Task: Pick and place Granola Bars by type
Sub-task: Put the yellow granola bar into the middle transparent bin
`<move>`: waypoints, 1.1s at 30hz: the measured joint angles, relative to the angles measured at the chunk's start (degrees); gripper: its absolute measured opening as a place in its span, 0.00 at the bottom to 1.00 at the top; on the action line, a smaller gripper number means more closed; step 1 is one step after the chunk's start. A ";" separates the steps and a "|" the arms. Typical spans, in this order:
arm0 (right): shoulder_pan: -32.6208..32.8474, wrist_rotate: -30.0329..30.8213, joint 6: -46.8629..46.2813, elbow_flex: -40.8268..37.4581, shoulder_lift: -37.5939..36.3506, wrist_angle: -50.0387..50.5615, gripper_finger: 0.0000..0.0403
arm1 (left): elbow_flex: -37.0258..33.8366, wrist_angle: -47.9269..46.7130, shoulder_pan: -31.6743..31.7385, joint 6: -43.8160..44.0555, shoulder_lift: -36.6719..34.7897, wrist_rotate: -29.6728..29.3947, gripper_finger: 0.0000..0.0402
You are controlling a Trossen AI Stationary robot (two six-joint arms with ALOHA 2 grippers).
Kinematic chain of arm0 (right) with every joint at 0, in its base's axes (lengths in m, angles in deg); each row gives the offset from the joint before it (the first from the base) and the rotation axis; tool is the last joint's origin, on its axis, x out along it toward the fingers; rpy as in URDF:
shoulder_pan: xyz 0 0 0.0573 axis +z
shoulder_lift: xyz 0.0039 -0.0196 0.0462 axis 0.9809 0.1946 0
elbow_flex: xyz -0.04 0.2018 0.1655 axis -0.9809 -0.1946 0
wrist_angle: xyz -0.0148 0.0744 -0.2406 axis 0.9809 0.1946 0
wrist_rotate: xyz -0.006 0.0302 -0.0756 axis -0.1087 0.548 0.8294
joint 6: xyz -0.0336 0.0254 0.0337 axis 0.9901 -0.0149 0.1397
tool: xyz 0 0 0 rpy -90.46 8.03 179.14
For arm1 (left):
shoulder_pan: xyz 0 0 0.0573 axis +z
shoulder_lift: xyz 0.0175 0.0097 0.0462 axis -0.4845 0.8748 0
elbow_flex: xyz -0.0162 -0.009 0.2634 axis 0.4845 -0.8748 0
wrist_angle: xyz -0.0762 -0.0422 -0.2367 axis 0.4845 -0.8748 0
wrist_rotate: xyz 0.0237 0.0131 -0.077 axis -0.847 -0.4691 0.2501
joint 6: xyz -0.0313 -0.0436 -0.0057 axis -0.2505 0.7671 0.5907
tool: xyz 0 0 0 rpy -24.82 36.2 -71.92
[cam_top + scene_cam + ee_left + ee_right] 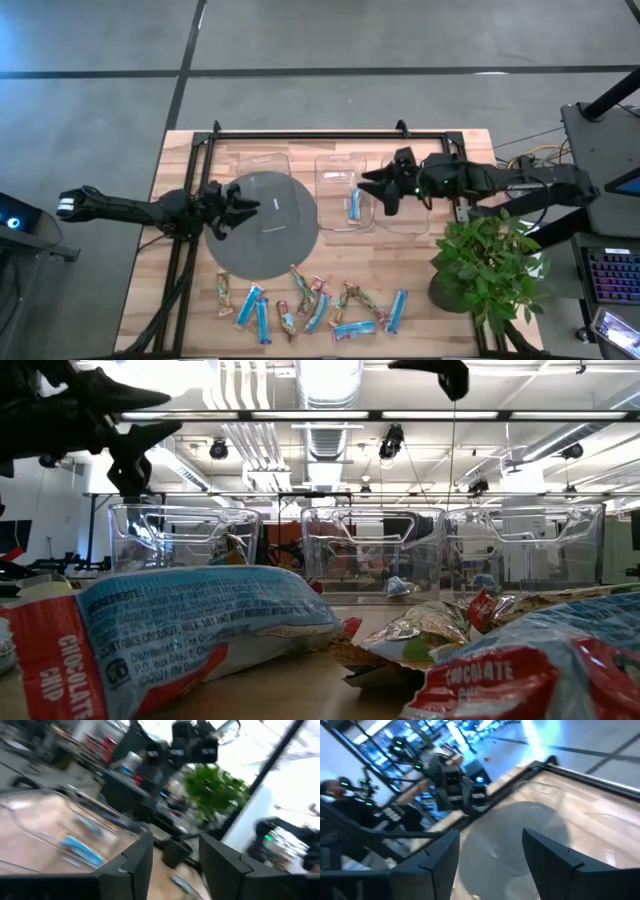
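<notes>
Right pincer (378, 190) hangs part open and empty over the middle bin (343, 192), one blue bar (355, 206) inside. Left pincer (243, 205), parted and empty, sits above the grey disc (262, 243). Remaining bars (310, 308) line the desk (400, 265) front; wrappers read "CHOCOLATE CHIP".

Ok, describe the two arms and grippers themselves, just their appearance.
Both arms are dark, slim and jointed. The left gripper has two black angular fingers; the right gripper has the same. A small green light shows on the right arm near its wrist, and the left arm's base end is pale.
</notes>
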 joint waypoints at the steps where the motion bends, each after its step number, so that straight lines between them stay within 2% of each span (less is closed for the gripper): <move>1: -0.34 0.08 0.10 0.00 -0.62 1.63 0.51 | 0.00 1.58 0.00 1.25 0.02 -2.20 0.35; 3: -0.78 0.22 0.29 0.00 -1.90 5.01 0.51 | 0.04 4.76 0.00 10.15 0.02 -6.57 0.35; 6: -0.94 0.23 1.05 0.00 -3.17 9.89 0.51 | 0.72 5.85 0.02 31.56 -0.20 -11.88 0.35; 7: -0.94 0.41 1.19 0.00 -3.44 11.57 0.51 | 1.22 6.23 0.02 35.78 -0.19 -13.67 0.35; 11: -0.97 1.73 2.66 -0.02 -3.71 15.68 0.51 | 1.48 6.12 0.02 36.70 -0.04 -24.33 0.35; 17: -0.96 1.64 5.89 -0.02 -3.15 16.44 0.51 | 1.53 7.61 0.07 37.71 -0.07 -39.55 0.35; 19: -0.97 1.57 7.09 -0.02 -3.15 16.62 0.51 | 1.73 10.53 0.07 36.65 -0.04 -39.88 0.35; 22: -1.23 1.27 9.12 -0.02 -3.22 16.68 0.51 | 4.64 14.79 0.05 30.66 0.25 -35.52 0.35; 28: -2.85 -0.55 14.00 -0.02 -3.26 16.90 0.51 | 17.18 13.45 0.03 15.14 2.65 -28.30 0.35; 30: -3.62 -2.21 15.46 -0.02 -3.26 16.92 0.51 | 22.43 5.38 0.04 13.74 4.40 -26.18 0.35; 31: -4.00 -2.67 16.12 -0.02 -3.14 16.90 0.51 | 25.51 -1.83 0.01 14.57 5.45 -25.70 0.35; 33: -4.51 -2.00 16.62 -0.02 -2.91 16.94 0.51 | 32.59 -22.92 0.02 20.66 7.94 -25.04 0.35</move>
